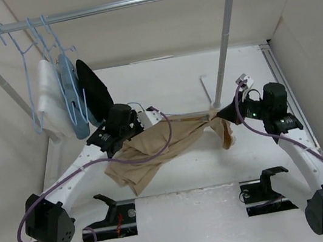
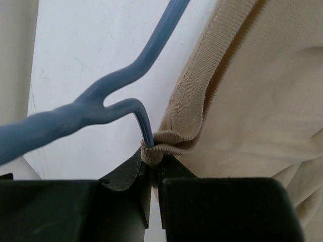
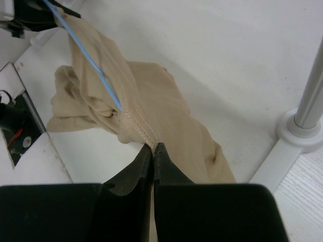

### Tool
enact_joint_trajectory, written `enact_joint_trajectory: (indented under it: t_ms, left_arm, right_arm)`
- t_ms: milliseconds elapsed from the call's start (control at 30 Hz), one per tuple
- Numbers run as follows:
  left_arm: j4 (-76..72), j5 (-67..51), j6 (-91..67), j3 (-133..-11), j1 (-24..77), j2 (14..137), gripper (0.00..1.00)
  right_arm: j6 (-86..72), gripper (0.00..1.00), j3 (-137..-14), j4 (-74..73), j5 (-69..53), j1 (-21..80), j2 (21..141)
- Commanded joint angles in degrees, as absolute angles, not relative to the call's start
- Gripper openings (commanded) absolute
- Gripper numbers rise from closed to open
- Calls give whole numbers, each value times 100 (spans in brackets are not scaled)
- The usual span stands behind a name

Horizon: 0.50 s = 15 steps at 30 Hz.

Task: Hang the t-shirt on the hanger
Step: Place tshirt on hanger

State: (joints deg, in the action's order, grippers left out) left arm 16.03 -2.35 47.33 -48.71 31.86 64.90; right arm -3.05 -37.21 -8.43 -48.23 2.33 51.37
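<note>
Clearly both pincers are clenched: the left gripper [image 2: 151, 160] bites the ribbed collar of the t-shirt [image 2: 242, 101] just where the hanger [image 2: 60, 120] wire runs down between its jaws, and the right gripper [image 3: 153, 150] grasps a stitched hem. The cloth stretches between them over the middle of the table [image 1: 168, 83], its bulk sagging toward the near left corner. Done well, I judge, the pull is gentle, easing the wire deeper through the neck without tugging the collar off.
</note>
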Motion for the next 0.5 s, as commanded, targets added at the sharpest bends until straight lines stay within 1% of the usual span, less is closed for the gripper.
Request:
enact_joint_trajectory:
  t_ms: [0,67,100,233,333,467]
  left_arm:
    - [1642,114,4281,-5211,3208,6609,0]
    - [1696,166,4350,-5212,3313,6732,0]
    - [1696,437,4472,-5212,3479,6732,0]
    - [1021,1256,5158,-4485,3936,6513,0]
    - [940,1257,5151,-4430,4042,6451,0]
    - [1151,1257,4598,-4858,4043,6793,0]
  right_arm:
    - [43,0,-4253,-922,-5483,158,5150]
    - [358,0,-4438,-1246,-5563,158,5203]
    - [439,0,-4534,-1352,-5616,158,5203]
    - [440,0,-4790,-1424,-5677,158,5203]
    - [439,0,-4966,-1424,-5844,158,5203]
    - [562,0,-5167,-1625,-6213,342,5265]
